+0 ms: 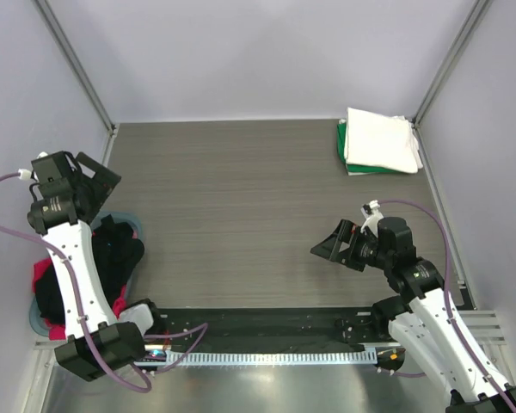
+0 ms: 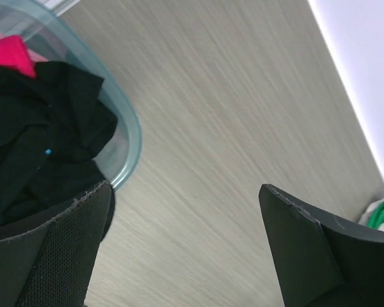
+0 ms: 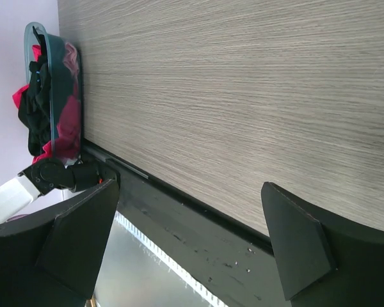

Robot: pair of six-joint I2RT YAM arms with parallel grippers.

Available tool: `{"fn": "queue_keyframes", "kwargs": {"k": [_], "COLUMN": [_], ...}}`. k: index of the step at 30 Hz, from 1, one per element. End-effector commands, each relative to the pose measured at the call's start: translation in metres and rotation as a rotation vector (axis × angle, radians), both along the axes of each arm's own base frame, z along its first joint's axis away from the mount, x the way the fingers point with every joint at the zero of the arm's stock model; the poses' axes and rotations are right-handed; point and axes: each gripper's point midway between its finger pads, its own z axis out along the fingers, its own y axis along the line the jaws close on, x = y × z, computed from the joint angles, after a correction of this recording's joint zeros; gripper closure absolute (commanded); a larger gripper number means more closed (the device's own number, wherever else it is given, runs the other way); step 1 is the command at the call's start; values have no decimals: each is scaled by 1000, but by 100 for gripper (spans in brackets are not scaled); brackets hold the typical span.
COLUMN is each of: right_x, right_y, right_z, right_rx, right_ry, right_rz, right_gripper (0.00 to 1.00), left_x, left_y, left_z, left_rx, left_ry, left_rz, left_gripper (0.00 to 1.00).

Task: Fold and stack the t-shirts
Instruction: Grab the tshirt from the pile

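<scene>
A folded white t-shirt (image 1: 378, 139) lies on a folded green one (image 1: 342, 146) at the table's far right corner. A black t-shirt (image 1: 120, 254) with a small blue print (image 2: 48, 152) and a red one (image 1: 47, 297) lie crumpled in the pale blue tub (image 1: 135, 225) at the left edge. The black shirt also shows in the left wrist view (image 2: 45, 128). My left gripper (image 1: 99, 176) is open and empty above the tub's far side. My right gripper (image 1: 331, 245) is open and empty over the table's right front.
The tub's rim (image 2: 131, 128) curves beside my left fingers. A black rail (image 1: 267, 323) runs along the table's near edge. Grey walls with metal posts close in the back and sides. The tub and its shirts show far off in the right wrist view (image 3: 51, 102).
</scene>
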Motion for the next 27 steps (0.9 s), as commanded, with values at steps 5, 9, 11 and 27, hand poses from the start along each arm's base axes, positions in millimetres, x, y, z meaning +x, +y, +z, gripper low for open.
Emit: {"fn": "queue_keyframes", "kwargs": {"k": [5,9,11,27], "right_x": [-8,-12,-14,-25], "right_y": [4,2,3,0], "right_z": [6,2,0,-22], "right_rx": [42,38,40,-2], "right_ry": [9,24,37,86], "right_rz": [7,6,14,42], "right_gripper": [0,0,0,0], "left_x": [-61,-92,-105,-104], "left_y": [19,35,40,67], "left_z": [-19,-46,-75,-176], "left_rx": [153,207,195,92], "left_ry": [87,217,328,615], "left_rz": [152,272,310,410], "left_gripper": [0,0,0,0]}}
